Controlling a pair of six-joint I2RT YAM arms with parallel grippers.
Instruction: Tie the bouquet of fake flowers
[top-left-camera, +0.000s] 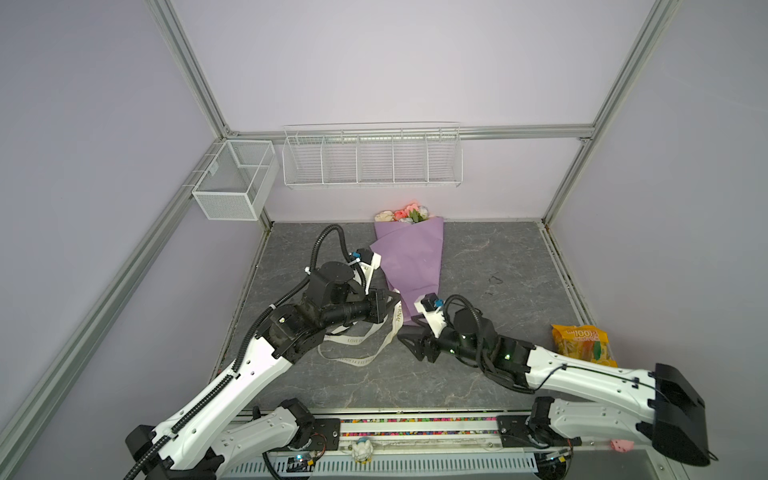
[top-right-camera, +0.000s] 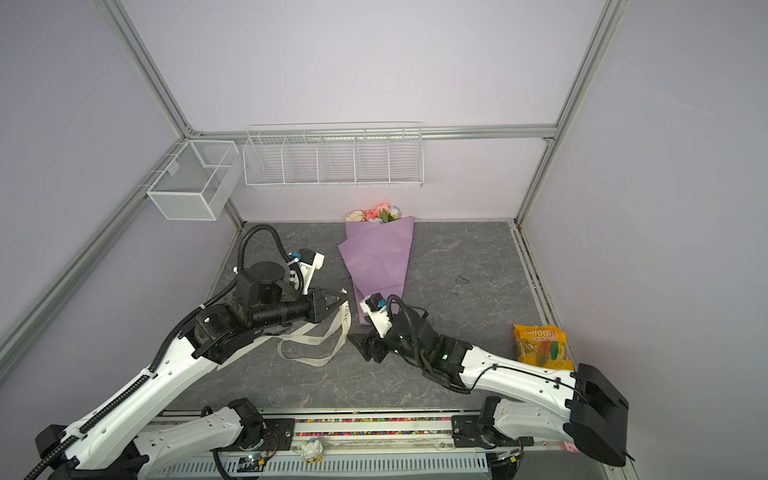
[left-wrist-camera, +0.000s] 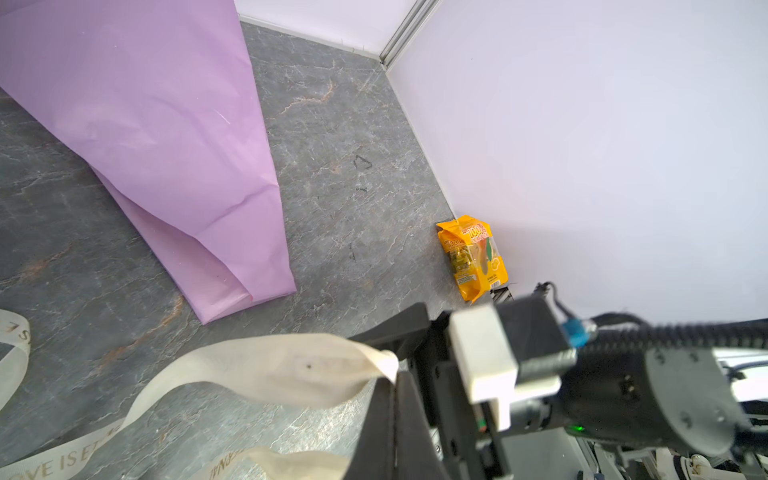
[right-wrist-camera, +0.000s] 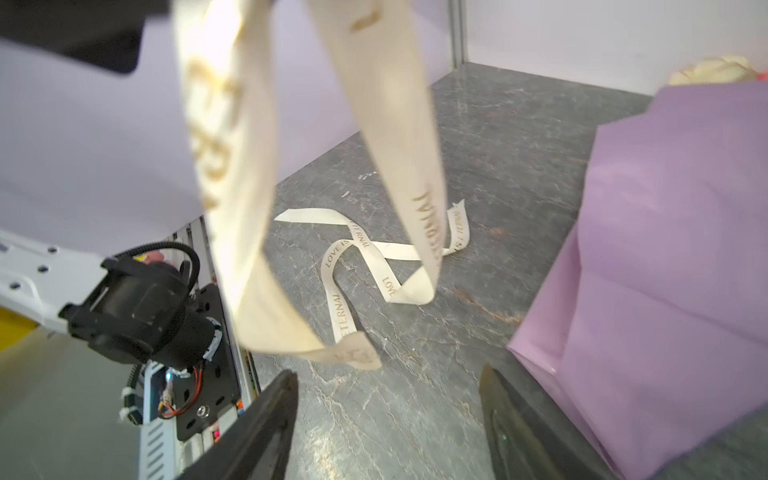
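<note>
The bouquet of fake flowers (top-left-camera: 409, 257) (top-right-camera: 378, 257) lies on the grey table wrapped in lilac paper (left-wrist-camera: 166, 145) (right-wrist-camera: 665, 249). Its blooms point at the back wall and its narrow end at the arms. A cream printed ribbon (top-left-camera: 388, 332) (top-right-camera: 332, 336) (right-wrist-camera: 374, 257) coils on the table left of that narrow end. My left gripper (top-left-camera: 395, 296) (top-right-camera: 343, 297) (left-wrist-camera: 395, 374) is shut on the ribbon (left-wrist-camera: 270, 370) and holds it up, with two strands hanging down. My right gripper (top-left-camera: 403, 336) (top-right-camera: 352, 336) (right-wrist-camera: 386, 374) stands open and empty, low over the table, beside the paper's narrow end.
A yellow snack bag (top-left-camera: 582, 345) (top-right-camera: 540, 347) (left-wrist-camera: 473, 257) lies by the right wall. A white wire rack (top-left-camera: 372, 156) and a mesh basket (top-left-camera: 235, 183) hang at the back and back left. The two arms' wrists are close together in mid-table.
</note>
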